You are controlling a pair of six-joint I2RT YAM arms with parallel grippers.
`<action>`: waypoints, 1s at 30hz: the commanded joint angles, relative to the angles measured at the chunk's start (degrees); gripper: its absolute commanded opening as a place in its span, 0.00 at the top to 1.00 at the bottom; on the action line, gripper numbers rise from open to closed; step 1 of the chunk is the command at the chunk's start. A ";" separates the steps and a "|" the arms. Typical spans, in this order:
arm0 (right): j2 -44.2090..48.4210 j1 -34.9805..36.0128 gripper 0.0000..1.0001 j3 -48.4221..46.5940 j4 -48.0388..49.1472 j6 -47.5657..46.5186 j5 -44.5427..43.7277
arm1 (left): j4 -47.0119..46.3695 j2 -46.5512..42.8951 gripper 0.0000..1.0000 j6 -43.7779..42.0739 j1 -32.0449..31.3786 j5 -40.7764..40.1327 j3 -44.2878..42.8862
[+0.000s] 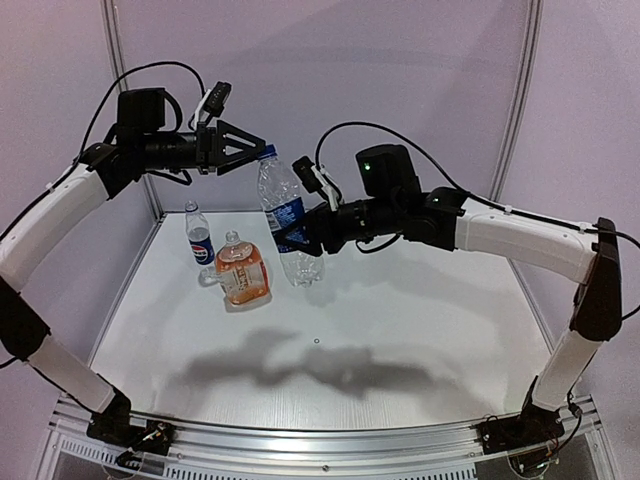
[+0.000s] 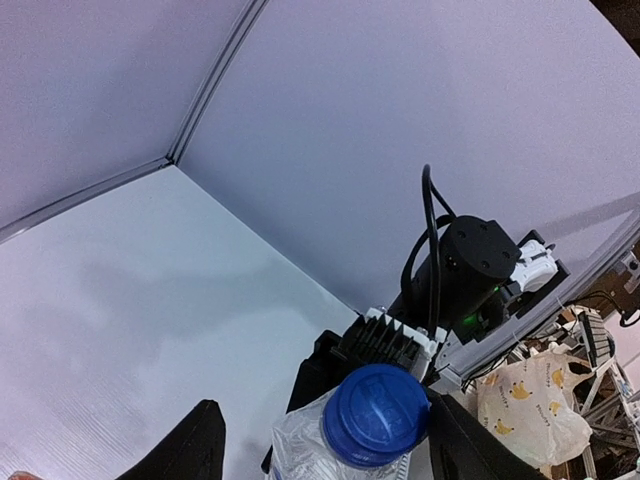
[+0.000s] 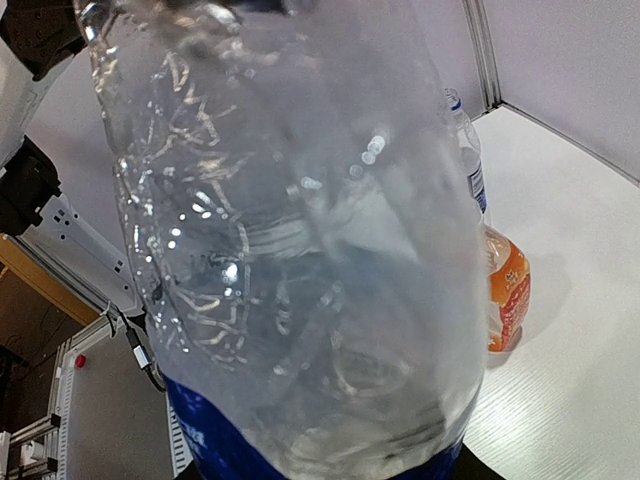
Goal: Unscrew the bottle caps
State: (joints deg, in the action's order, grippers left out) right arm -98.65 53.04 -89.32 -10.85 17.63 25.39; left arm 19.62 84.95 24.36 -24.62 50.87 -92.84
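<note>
A tall clear blue-labelled bottle [image 1: 285, 205] [image 3: 300, 250] is held tilted above the table, and my right gripper [image 1: 300, 232] is shut on its body at the label. The bottle fills the right wrist view and hides the fingers there. Its blue cap [image 1: 267, 152] [image 2: 378, 413] sits between the fingers of my left gripper [image 1: 255, 148] [image 2: 320, 425]. The right finger [image 2: 470, 440] touches the cap, while the left finger [image 2: 190, 445] stands apart from it. A slim blue-labelled bottle [image 1: 200, 240] with no cap [image 1: 192, 206] and a squat orange bottle [image 1: 241, 272] with a whitish cap [image 1: 233, 238] stand to the left.
Pale enclosure walls meet in a corner post [image 1: 130, 110] behind the left arm. A metal rail [image 1: 320, 440] runs along the table's near edge. The right arm's black wrist housing [image 2: 470, 270] is to the right of the held bottle.
</note>
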 commanded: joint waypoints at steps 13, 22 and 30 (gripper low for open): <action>-2.20 0.06 0.52 -2.35 -0.90 0.60 1.17 | 4.11 1.85 0.34 -4.15 -1.66 0.65 -2.70; -2.25 0.06 0.52 -2.53 -1.31 1.29 1.07 | 2.46 0.93 0.43 -3.35 -2.09 0.07 -0.97; -2.60 0.31 0.53 -2.66 -0.98 2.06 1.27 | 1.87 0.29 0.42 -3.26 -2.36 -0.72 -0.05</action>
State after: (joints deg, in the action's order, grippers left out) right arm -99.98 53.06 -90.21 -11.05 19.07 26.39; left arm 22.35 86.59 21.41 -26.46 50.61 -94.19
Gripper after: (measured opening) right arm 0.475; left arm 0.561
